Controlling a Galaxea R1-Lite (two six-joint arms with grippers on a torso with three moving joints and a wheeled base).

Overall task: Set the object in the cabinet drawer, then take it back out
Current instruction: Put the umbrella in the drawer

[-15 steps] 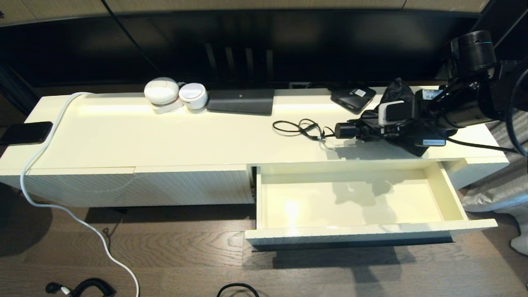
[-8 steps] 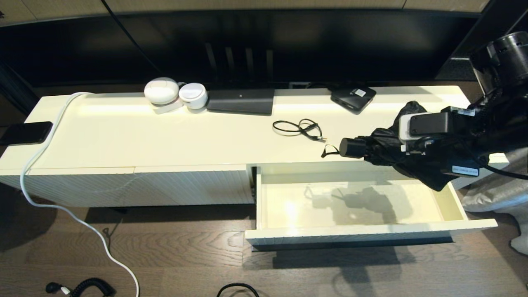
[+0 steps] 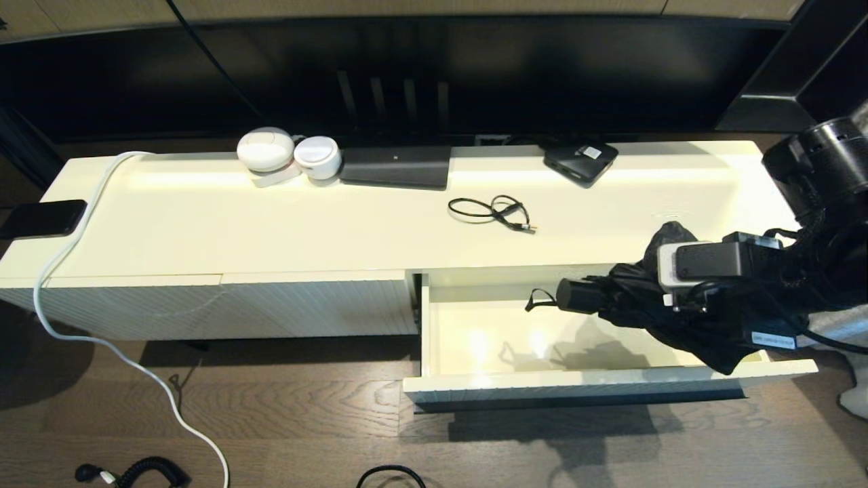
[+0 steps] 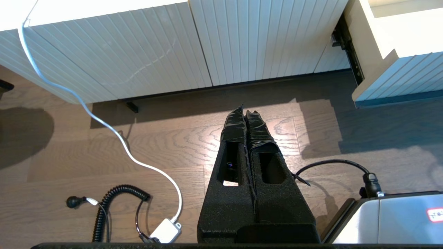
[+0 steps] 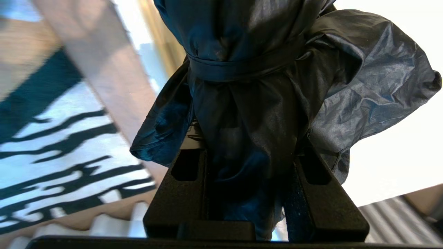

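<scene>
Along the far wall stands one long cream cabinet (image 3: 271,237), its top surface carrying seven things: one flat dark slab (image 3: 397,166), one small black box (image 3: 581,161), two round white devices (image 3: 264,149), one black phone-like block (image 3: 42,218) at the left end, one white cable (image 3: 68,251) trailing down to the floor, and one thin black looped cord (image 3: 491,211). One cabinet drawer (image 3: 583,383) is pulled out at the right, cream inside, nothing resting on its floor. One folded black umbrella (image 3: 644,305) hangs above the drawer's right part, lying roughly level with its stubby handle pointing left and a wrist loop dangling. The right arm reaches in from the right edge, bent at the elbow, and the right end effector (image 5: 249,159) is clamped on the umbrella's bundled fabric. The left end effector (image 4: 246,119) hangs low over the wooden floor in front of the cabinet, fingers pressed together, gripping nothing.
</scene>
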